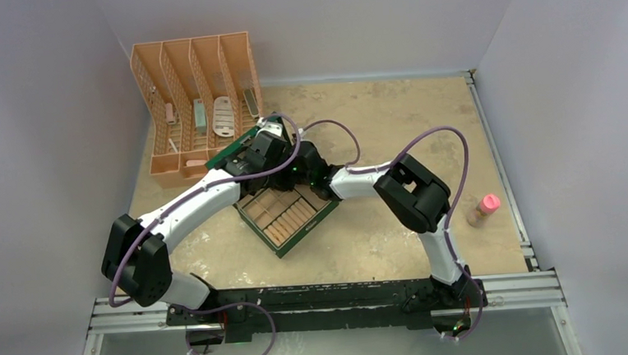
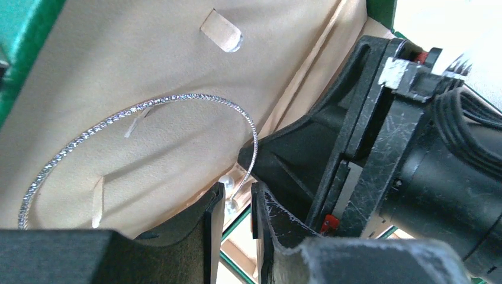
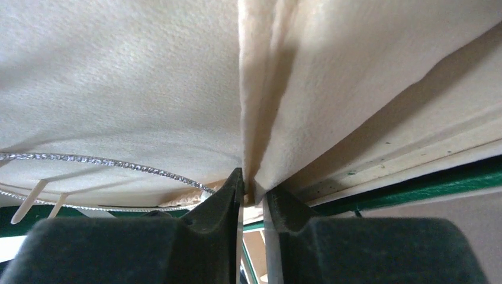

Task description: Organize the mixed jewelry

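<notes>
Nearly closed, my left jaws are straddling the end of the thin glittering silver hoop [image 2: 177, 99] lying on the beige lid lining [image 2: 148, 53]; whether they are pinching it I cannot tell. My right jaws are seemingly clenching that lining's fold, probably steadying the lid. The overhead view is showing the green box [image 1: 280, 250] on the counter [image 1: 390, 123].

This looks like a robotics lab test cell: plain pale grey partition walls [image 1: 35, 120] box in a beige, scuffed tabletop [image 1: 390, 123]. A silver aluminium rail frame [image 1: 531, 283] runs along its near edge, carrying two white-and-black robot arms [image 1: 189, 210] trailing loose purple cables [image 1: 448, 132].
</notes>
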You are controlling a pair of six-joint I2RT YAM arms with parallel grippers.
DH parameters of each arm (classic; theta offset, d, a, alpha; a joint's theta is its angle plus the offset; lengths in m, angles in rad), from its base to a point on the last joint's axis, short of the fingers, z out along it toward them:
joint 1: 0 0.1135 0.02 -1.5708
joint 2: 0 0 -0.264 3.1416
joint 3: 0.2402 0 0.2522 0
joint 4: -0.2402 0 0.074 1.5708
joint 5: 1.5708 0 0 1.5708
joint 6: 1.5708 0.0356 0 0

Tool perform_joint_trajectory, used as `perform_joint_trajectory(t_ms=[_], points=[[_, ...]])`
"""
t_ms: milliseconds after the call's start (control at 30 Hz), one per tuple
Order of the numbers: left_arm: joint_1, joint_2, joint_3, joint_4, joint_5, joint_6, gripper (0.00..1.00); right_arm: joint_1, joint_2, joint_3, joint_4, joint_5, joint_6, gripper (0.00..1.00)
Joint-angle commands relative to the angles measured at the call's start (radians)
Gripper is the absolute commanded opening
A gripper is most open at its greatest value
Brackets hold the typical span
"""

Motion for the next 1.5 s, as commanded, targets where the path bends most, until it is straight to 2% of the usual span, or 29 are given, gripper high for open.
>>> perform_joint_trajectory(t_ms=[0, 133, 300, 467, 633, 967, 1233, 1467], points=[[0.004, -0.025, -0.009, 0.008, -0.025, -0.001, 0.23, 0.039, 0.029, 0.029, -0.04, -0.064, -0.048, 0.16], [0.004, -0.002, -0.022, 0.015, -0.002, 0.062, 0.23, 0.051, 0.03, -0.025, 0.021, -0.062, -0.112, 0.06], [0.004, 0.012, -0.042, 0.033, 0.052, 0.118, 0.21, 0.054, 0.023, -0.12, 0.128, -0.048, -0.161, 0.04], [0.004, 0.05, -0.028, 0.024, 0.036, 0.114, 0.21, 0.054, 0.045, -0.138, 0.17, -0.043, -0.199, 0.03], [0.004, 0.092, -0.005, 0.014, -0.026, 0.108, 0.21, 0.054, 0.068, -0.151, 0.175, -0.056, -0.202, 0.02], [0.004, 0.108, 0.002, 0.007, -0.095, 0.096, 0.09, 0.054, 0.047, -0.177, 0.185, -0.078, -0.201, 0.01], [0.004, 0.097, 0.029, 0.009, -0.065, 0.112, 0.06, 0.053, 0.065, -0.156, 0.152, -0.072, -0.317, 0.02], [0.041, 0.059, 0.032, 0.043, 0.039, 0.146, 0.06, 0.054, 0.03, -0.127, 0.092, -0.054, -0.345, 0.04]])
